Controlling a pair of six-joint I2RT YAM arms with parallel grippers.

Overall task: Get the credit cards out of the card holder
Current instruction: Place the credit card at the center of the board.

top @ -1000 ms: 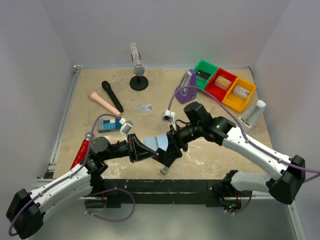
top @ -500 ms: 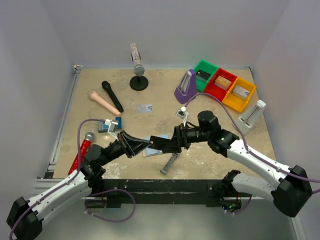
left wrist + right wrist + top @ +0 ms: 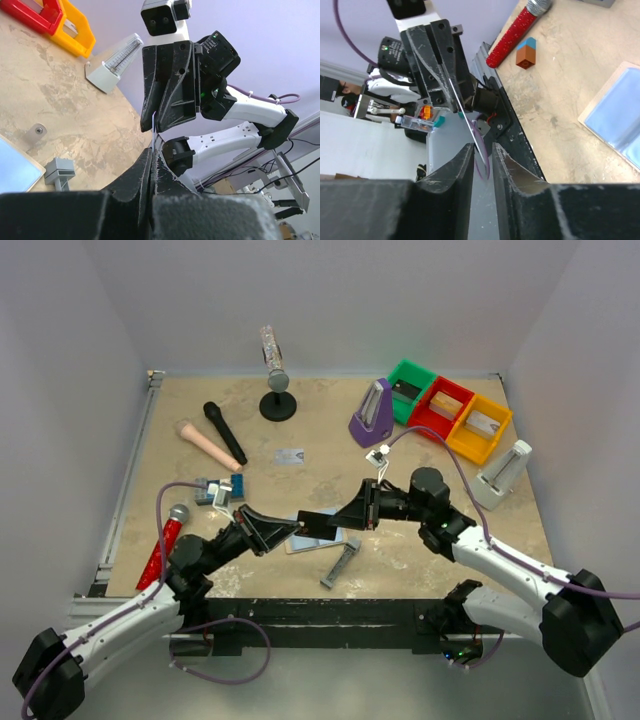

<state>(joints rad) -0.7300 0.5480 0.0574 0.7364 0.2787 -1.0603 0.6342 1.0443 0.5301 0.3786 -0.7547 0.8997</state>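
Credit card [image 3: 318, 524] clamped in left pincer [image 3: 297, 527], right pincer [image 3: 343, 523] straddling it, grip unclear, card holder [image 3: 615, 115] cropped

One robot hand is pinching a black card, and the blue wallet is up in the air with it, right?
No. The card holder lies flat on the table, under the arms, as the top view shows. The left gripper does pinch the black card.

Both arms reach inward, fingertips nearly meeting.
The left arm [image 3: 120, 615] stretches forward and to the right, its left fingers [image 3: 135, 185] pinched flat together on one edge of a black card [image 3: 318, 523]. The right arm [image 3: 500, 560] reaches left with its elbow bent, its right fingers [image 3: 455, 170] narrowly apart around the card's other edge.
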